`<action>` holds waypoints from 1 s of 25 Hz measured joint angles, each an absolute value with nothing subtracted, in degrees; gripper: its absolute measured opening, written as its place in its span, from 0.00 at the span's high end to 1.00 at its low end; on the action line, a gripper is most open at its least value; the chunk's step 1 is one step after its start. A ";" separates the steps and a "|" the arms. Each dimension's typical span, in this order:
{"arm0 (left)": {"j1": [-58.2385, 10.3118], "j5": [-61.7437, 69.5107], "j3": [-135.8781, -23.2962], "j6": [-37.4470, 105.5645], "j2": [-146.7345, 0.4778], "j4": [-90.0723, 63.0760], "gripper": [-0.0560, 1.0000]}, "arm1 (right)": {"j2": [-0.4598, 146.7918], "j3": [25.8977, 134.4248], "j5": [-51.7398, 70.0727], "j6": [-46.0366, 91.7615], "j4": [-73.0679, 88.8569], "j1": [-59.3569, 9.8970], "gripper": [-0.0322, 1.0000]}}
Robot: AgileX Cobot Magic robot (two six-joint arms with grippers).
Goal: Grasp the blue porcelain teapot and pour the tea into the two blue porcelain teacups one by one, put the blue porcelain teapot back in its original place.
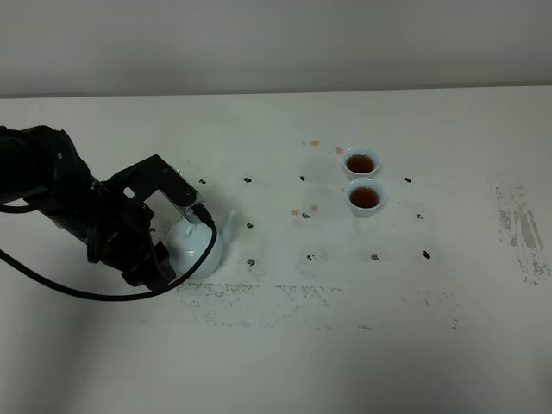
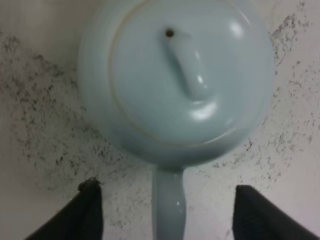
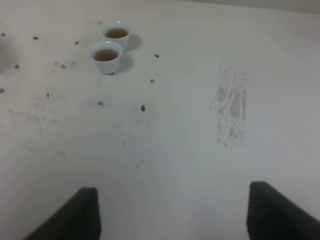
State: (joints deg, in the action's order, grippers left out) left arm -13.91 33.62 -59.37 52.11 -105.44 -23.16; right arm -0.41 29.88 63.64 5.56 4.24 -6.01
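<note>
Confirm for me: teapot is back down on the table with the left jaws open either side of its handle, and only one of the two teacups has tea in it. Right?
Not quite. Both teacups hold reddish-brown tea, as the exterior high view shows. The rest stands: the teapot sits on the table, and the left gripper has its jaws open either side of the handle.

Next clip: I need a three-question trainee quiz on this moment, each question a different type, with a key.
1. True or false: both teacups already hold tea.
2. Multiple choice: the teapot is (A) lifted and tilted over a cup, (B) standing upright on the table, (C) lying on its side.
3. Short answer: in the left wrist view, how do the fingers of the left gripper stand relative to the teapot's handle?

Key: 1 true. 2 B. 3 One on each side of the handle, apart from it, not touching.
</note>
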 joint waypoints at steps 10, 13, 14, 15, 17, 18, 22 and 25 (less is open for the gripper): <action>-13.91 39.38 -60.96 44.80 -102.67 -23.16 0.33 | -0.41 29.88 63.64 5.56 4.24 -6.01 0.40; -13.91 40.88 -61.97 42.14 -99.61 -23.16 0.33 | -0.41 29.88 63.64 5.56 4.24 -6.01 0.40; -13.91 41.25 -62.23 41.46 -98.55 -23.16 0.33 | -0.41 29.88 63.64 5.56 4.24 -6.01 0.40; -13.91 41.39 -62.29 40.87 -97.49 -23.16 0.33 | -0.41 29.88 63.64 5.56 4.24 -6.01 0.40; -13.91 41.79 -62.34 39.83 -95.77 -23.11 0.33 | -0.41 29.88 63.64 5.56 4.24 -6.01 0.40; -13.91 42.17 -62.34 39.18 -95.00 -23.11 0.33 | -0.41 29.88 63.64 5.56 4.24 -6.01 0.40; -13.91 42.62 -62.40 34.43 -93.73 -22.89 0.33 | -0.41 29.88 63.64 5.56 4.24 -6.01 0.40; -13.91 42.55 -62.64 30.46 -93.68 -20.77 0.33 | -0.41 29.88 63.64 5.56 4.24 -6.01 0.40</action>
